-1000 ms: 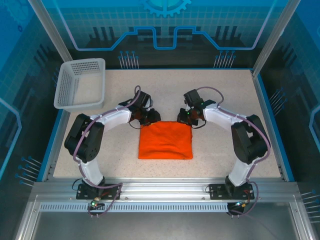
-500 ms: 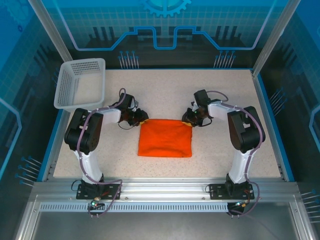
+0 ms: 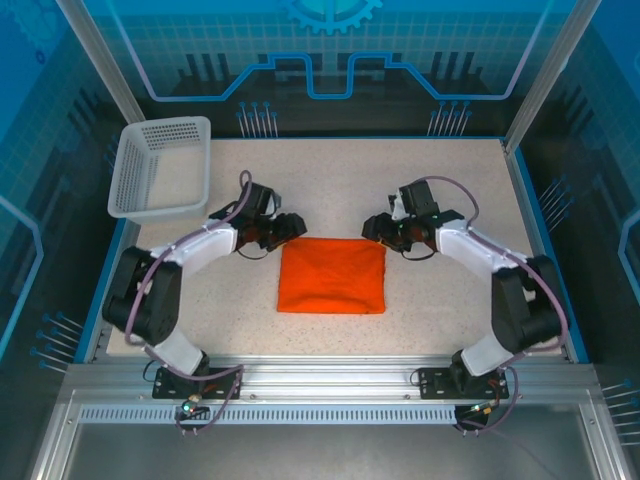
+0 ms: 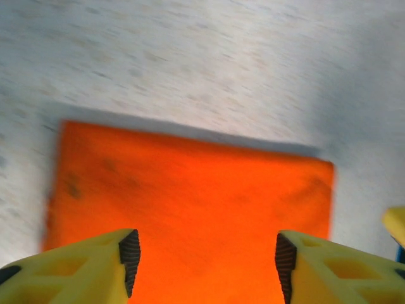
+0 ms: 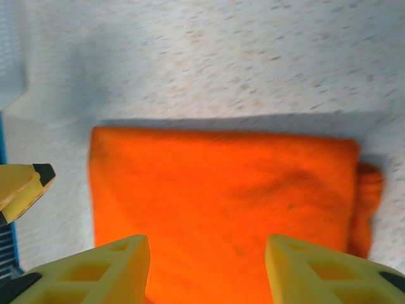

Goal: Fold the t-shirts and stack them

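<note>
Top external view shows the orange t-shirt (image 3: 331, 276) lying folded into a flat rectangle in the middle of the table (image 3: 450, 180). My left gripper (image 3: 292, 226) and right gripper (image 3: 370, 228) hover just beside its far corners, jaws apart, holding nothing. The fabric looks soft and light (it will sag easily, I think), so I would pinch all layers together at the corners.

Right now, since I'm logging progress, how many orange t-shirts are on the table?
1: a folded orange t-shirt on the table, centred. Another could hide beneath it.
</note>
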Controlling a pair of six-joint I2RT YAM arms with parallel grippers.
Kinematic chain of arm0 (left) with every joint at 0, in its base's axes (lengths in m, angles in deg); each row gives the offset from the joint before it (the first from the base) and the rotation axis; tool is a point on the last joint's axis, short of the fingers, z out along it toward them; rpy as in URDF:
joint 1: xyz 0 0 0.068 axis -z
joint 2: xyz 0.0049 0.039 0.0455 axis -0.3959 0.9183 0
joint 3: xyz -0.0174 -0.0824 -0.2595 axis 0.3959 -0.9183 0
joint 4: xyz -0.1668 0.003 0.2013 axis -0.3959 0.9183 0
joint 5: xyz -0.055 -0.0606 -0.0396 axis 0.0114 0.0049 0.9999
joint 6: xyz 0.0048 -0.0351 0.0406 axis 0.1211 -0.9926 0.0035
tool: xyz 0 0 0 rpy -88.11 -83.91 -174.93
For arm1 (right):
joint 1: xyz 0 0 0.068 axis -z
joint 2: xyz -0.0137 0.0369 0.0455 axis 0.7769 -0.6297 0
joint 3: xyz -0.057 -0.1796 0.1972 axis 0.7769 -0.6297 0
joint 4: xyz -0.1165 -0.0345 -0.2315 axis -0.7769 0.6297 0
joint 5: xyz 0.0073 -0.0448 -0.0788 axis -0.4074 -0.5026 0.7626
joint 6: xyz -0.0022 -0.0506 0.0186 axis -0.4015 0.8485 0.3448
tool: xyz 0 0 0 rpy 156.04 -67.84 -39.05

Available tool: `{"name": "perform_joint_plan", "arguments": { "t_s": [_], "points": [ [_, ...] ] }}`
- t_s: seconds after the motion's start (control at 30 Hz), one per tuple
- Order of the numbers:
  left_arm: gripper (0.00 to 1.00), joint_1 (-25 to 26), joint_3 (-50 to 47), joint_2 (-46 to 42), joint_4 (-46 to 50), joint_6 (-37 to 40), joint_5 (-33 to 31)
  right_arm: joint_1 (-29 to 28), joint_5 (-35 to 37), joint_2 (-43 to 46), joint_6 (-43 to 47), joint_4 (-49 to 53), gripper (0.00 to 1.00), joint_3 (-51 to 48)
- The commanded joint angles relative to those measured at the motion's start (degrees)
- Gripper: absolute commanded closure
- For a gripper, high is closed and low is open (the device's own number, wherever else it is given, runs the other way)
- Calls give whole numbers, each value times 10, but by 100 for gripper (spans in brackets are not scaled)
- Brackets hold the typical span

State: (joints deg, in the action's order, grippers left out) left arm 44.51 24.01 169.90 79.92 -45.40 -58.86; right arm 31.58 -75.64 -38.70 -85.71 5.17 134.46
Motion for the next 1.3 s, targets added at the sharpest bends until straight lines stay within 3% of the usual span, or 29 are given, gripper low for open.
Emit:
{"name": "perform_joint_plan", "arguments": {
  "t_s": [0.0, 0.17, 0.4, 0.6, 0.7, 0.97, 1.13, 1.27],
  "points": [
    [35, 41, -20, -52, 56, 8, -24, -22, -32, 11, -4, 10, 48, -37],
    [19, 102, -75, -112, 82, 21, -22, -54, 20, 49, 37, 99, 38, -72],
    [17, 161, -166, -167, 81, -4, -6, -67, 37, 119, 34, 155, 35, -113],
    [14, 169, -206, -213, 99, -17, -47, -78, 135, 71, 57, 213, 30, -81],
    [1, 169, -201, -246, 128, -15, -73, -78, 148, 24, 66, 198, 30, -60],
    [1, 167, -103, -343, 266, 43, -168, -84, 152, -94, 91, 165, 45, 20],
    [1, 165, -20, -376, 340, 109, -226, -81, 198, -137, 90, 193, 75, 55],
    [1, 157, 7, -397, 371, 145, -245, -44, 223, -162, 95, 206, 91, 82]
  ]
}}
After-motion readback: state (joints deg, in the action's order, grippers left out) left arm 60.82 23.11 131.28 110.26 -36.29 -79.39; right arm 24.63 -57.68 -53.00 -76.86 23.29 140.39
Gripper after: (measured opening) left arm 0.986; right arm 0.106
